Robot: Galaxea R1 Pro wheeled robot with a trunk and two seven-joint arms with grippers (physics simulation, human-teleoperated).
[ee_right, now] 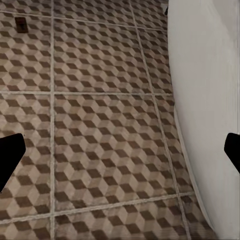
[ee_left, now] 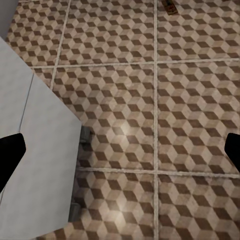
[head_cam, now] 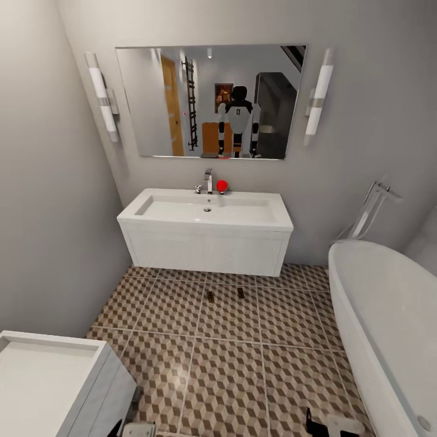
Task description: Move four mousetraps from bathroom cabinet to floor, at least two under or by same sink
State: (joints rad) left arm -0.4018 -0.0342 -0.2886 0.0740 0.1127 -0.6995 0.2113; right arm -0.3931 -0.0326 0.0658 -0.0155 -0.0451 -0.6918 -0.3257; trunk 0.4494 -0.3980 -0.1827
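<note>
Two mousetraps (head_cam: 210, 296) (head_cam: 241, 293) flat on bathroom floor (head_cam: 230, 364), side by side before sink (head_cam: 206, 233), long axes pointing toward it, left gripper (ee_left: 120, 150) and right gripper (ee_right: 120, 150) both spread wide, holding nothing.

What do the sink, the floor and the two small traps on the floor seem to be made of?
The sink: seemingly glossy white ceramic or resin, smooth with soft highlights. The bathroom floor: tile, apparently ceramic, with a printed cube pattern, pale grout lines and faint sheen. The mousetraps: brown, probably wood; too small to be sure.
</note>
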